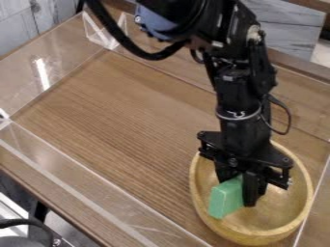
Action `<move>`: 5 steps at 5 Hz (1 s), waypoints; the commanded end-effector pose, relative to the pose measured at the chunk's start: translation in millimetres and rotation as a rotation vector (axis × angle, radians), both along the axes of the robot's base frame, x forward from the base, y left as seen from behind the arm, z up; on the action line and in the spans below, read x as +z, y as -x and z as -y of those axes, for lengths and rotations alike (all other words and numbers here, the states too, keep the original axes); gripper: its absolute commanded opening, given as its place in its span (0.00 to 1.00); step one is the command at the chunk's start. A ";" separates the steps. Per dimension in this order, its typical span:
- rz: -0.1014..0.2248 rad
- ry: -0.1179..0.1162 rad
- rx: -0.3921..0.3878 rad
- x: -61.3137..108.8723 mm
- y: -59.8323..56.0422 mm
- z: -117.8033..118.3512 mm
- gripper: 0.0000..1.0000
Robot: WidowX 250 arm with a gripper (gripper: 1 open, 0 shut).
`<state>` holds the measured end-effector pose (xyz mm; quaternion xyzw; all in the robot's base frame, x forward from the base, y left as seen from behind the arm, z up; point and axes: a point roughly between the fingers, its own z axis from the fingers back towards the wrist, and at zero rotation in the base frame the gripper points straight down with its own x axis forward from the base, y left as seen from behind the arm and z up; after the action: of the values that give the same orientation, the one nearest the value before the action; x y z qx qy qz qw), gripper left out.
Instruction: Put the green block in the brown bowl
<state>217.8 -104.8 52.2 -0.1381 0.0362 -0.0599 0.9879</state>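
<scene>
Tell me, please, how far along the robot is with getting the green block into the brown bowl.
Picking up looks done: the gripper is shut on the green block. Placing is in hand, with the block held tilted over the brown bowl, inside its outline. Letting go and moving clear remain; whether the block touches the bowl, I cannot tell.
</scene>
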 end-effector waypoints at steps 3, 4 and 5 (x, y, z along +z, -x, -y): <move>-0.003 0.028 -0.009 9.1 -9.2 5.5 0.00; -0.018 0.032 -0.009 8.7 -8.6 6.6 0.00; -0.034 0.036 -0.010 8.3 -7.8 7.8 0.00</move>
<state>213.5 -109.9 49.8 -0.1497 0.0777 -0.0565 0.9841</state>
